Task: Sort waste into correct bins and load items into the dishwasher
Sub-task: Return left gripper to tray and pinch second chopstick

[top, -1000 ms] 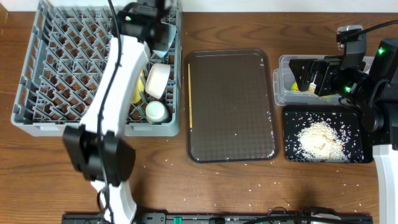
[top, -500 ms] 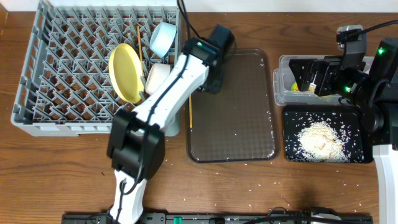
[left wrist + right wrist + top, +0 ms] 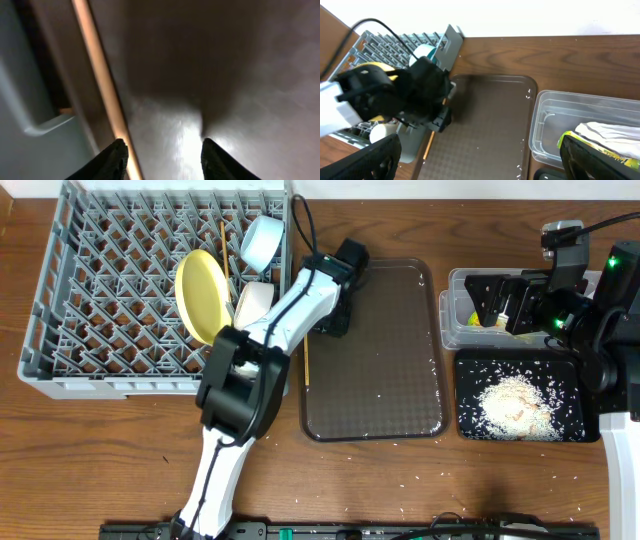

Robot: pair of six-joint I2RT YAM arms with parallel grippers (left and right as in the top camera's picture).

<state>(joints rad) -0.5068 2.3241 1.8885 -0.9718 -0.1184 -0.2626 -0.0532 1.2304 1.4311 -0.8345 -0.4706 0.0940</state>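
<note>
Chopstick (image 3: 102,85) was seen under left gripper (image 3: 163,146) on serving tray (image 3: 380,370).
Left gripper was parted, nothing grasped; right gripper (image 3: 485,160) was held wide open over clear tub (image 3: 545,131).

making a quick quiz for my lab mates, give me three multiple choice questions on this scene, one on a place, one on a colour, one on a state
1. Where does the heap of rice lie?
A) in the clear tub
B) in the black tray
C) on the brown tray

2. What colour is the plate standing in the dish rack?
A) yellow
B) red
C) green

3. How is the left gripper?
A) shut with nothing held
B) shut on the plate
C) open, nothing held

Answers:
1 B, the overhead view shows the white heap inside the black tray.
2 A, the overhead view shows it yellow, on edge among the pegs.
3 C, the left wrist view shows its fingers apart, with the chopstick between them, close to the left one.
</note>
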